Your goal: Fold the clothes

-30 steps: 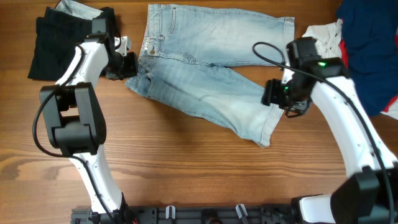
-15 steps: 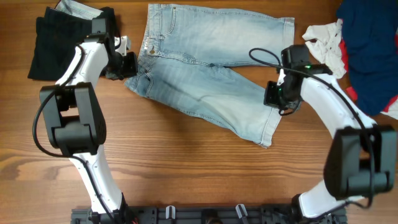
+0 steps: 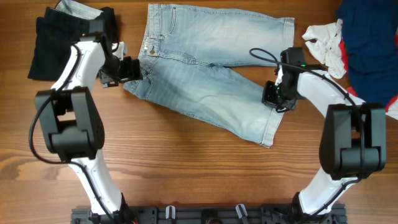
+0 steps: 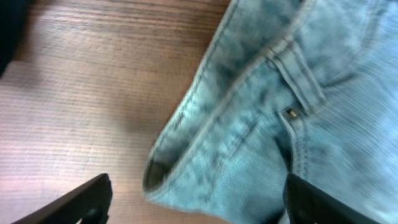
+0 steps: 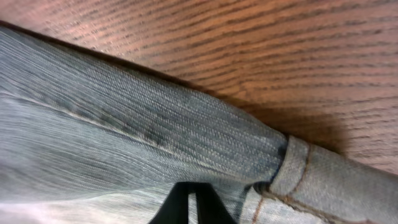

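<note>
A pair of light blue jeans shorts (image 3: 205, 74) lies spread across the middle of the wooden table, waistband to the left, one leg running diagonally down to the right. My left gripper (image 3: 129, 69) is at the waistband's left corner, jaws wide open. In the left wrist view the waistband corner (image 4: 186, 155) lies on the wood between my spread left gripper (image 4: 199, 202). My right gripper (image 3: 272, 96) sits on the lower leg near its hem. In the right wrist view that gripper (image 5: 194, 205) is shut, with bunched denim (image 5: 124, 124) running up to its tips beside the stitched hem (image 5: 311, 180).
A folded black garment (image 3: 56, 43) with a pale denim piece (image 3: 78, 7) on top lies at the back left. At the back right are a crumpled white cloth (image 3: 323, 40) and a navy and red garment (image 3: 373, 50). Bare wood (image 3: 186, 168) fills the front.
My left gripper has opened and let go of the waistband corner, shifting slightly. My right gripper moved down onto the leg near the hem and shut on the denim.
</note>
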Motion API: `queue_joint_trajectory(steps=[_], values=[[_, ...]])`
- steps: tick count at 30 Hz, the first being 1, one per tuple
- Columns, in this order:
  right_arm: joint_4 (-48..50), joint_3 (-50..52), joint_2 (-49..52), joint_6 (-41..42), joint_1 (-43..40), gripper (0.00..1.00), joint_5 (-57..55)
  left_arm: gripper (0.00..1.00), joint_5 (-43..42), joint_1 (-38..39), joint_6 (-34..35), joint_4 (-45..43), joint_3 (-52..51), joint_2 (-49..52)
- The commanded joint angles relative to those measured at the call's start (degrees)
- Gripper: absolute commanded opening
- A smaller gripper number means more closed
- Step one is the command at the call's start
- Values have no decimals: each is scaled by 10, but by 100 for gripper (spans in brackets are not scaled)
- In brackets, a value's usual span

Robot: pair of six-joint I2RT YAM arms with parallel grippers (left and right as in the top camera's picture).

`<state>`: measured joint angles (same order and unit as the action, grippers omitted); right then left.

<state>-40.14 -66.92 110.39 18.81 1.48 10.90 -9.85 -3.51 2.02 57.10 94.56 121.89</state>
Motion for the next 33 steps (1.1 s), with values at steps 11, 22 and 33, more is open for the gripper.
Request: queue_joint_trajectory(steps=[11, 22, 33], values=[[141, 11, 53, -84, -119, 16, -1, 98, 10, -3, 48, 9, 1, -30], [-62, -128, -42, -66, -118, 67, 40, 100, 5, -4, 71, 1, 1, -30], [-273, -127, -163, 96, -118, 100, 71, 100, -70, -3, 210, -2, 0, -29]])
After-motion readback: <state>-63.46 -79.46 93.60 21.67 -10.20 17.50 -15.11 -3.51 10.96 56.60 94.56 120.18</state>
